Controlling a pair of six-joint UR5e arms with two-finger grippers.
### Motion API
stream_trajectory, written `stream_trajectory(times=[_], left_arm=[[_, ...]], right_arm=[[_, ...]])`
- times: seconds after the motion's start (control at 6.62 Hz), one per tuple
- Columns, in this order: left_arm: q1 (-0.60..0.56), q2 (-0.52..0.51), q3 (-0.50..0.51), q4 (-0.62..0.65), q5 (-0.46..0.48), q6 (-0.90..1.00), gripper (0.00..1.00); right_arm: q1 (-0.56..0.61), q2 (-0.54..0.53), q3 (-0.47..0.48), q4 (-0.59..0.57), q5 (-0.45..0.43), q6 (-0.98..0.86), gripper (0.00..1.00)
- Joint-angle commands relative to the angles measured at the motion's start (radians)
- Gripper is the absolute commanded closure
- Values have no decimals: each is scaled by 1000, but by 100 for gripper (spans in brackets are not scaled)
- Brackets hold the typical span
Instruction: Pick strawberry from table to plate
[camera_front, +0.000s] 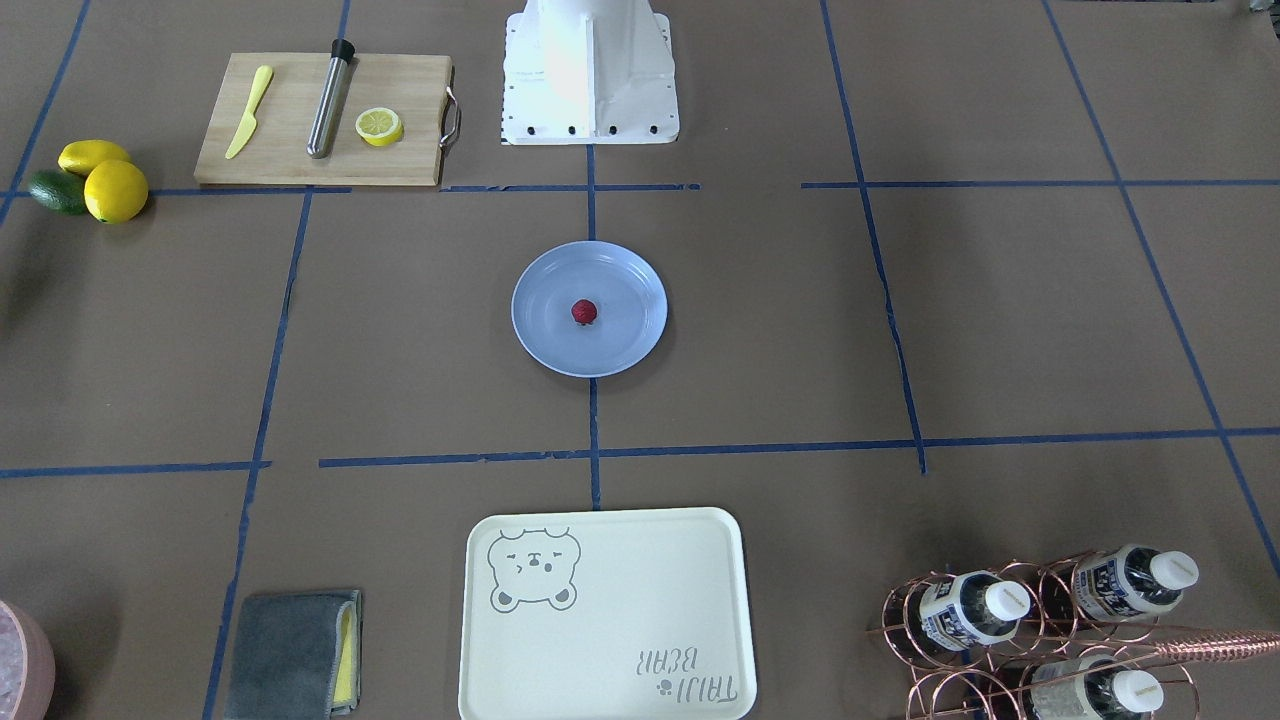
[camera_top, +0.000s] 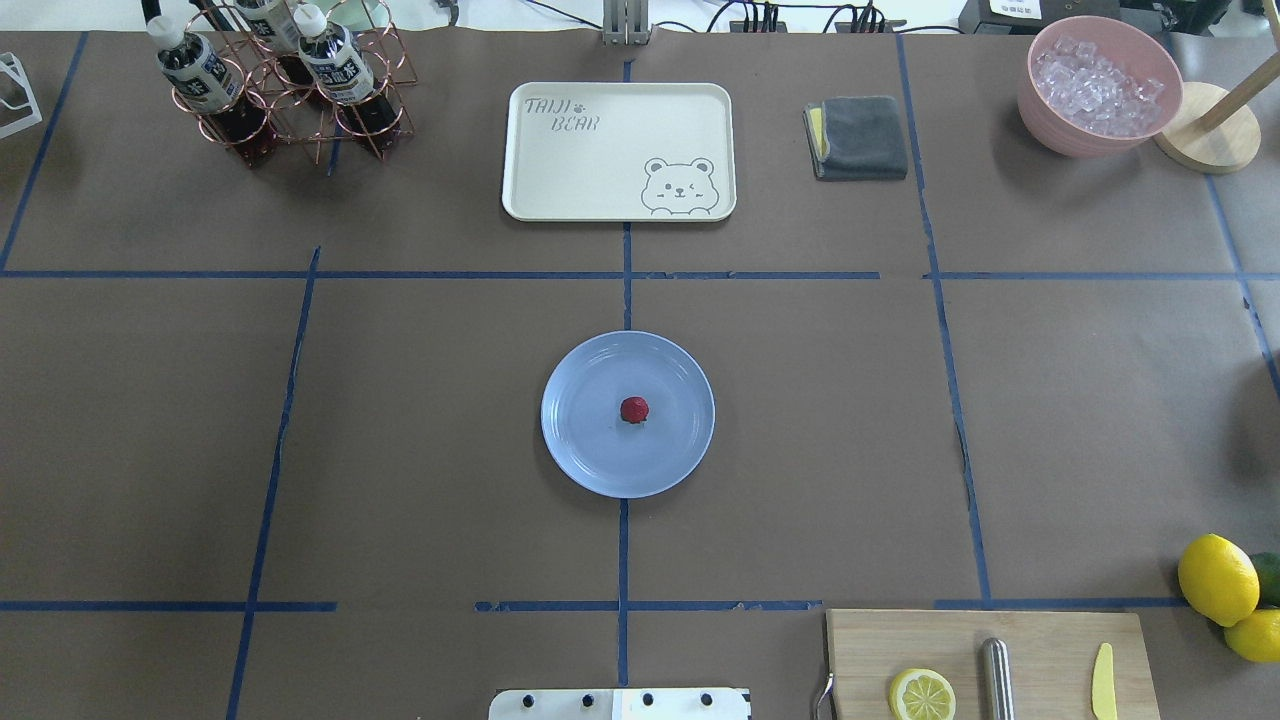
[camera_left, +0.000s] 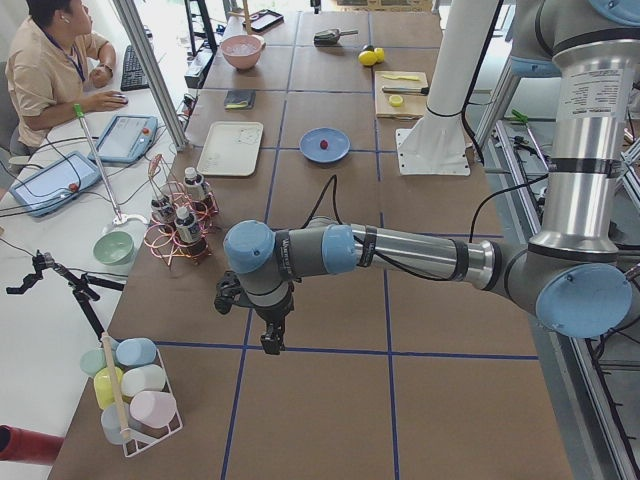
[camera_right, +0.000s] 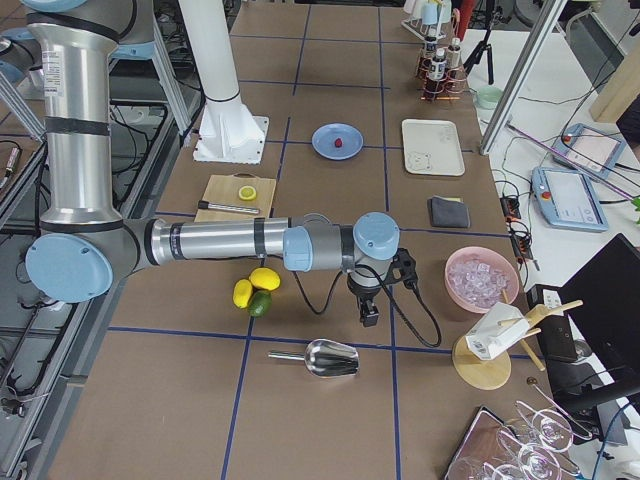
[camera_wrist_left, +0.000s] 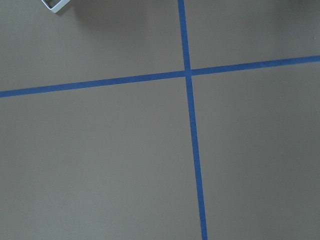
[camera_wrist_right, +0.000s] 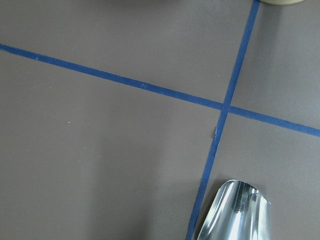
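Observation:
The small dark red strawberry (camera_front: 585, 312) (camera_top: 634, 409) lies in the middle of the round light blue plate (camera_front: 620, 275) (camera_top: 585, 445), which sits at the centre of the brown table (camera_front: 400, 330). Both grippers are far from it and show only in the side views. My left gripper (camera_left: 270, 345) hangs over the table's left end, beyond the bottle rack. My right gripper (camera_right: 368, 318) hangs over the right end, near a metal scoop (camera_right: 330, 357) (camera_wrist_right: 237, 212). I cannot tell whether either is open or shut. The wrist views show mostly bare paper and blue tape.
A cream bear-print tray (camera_top: 618, 150) lies beyond the plate. A copper rack of bottles (camera_top: 280, 80) stands far left, with a grey cloth (camera_top: 860, 137) and a pink bowl of ice (camera_top: 1100, 85) far right. A cutting board (camera_top: 990, 660) and lemons (camera_top: 1220, 580) are near right. A person (camera_left: 55, 70) sits at a side desk.

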Motion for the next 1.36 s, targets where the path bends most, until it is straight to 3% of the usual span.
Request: stream_trajectory(times=[0.0,1.21], left_arm=[[-4,27,-1,-77,0,-8,0],[31,28,21,-26,-5,-10,0]], right_arm=[[-7,3,-3,-28,0,-9,0],[-12,51,-13,-106,-5,-61,0]])
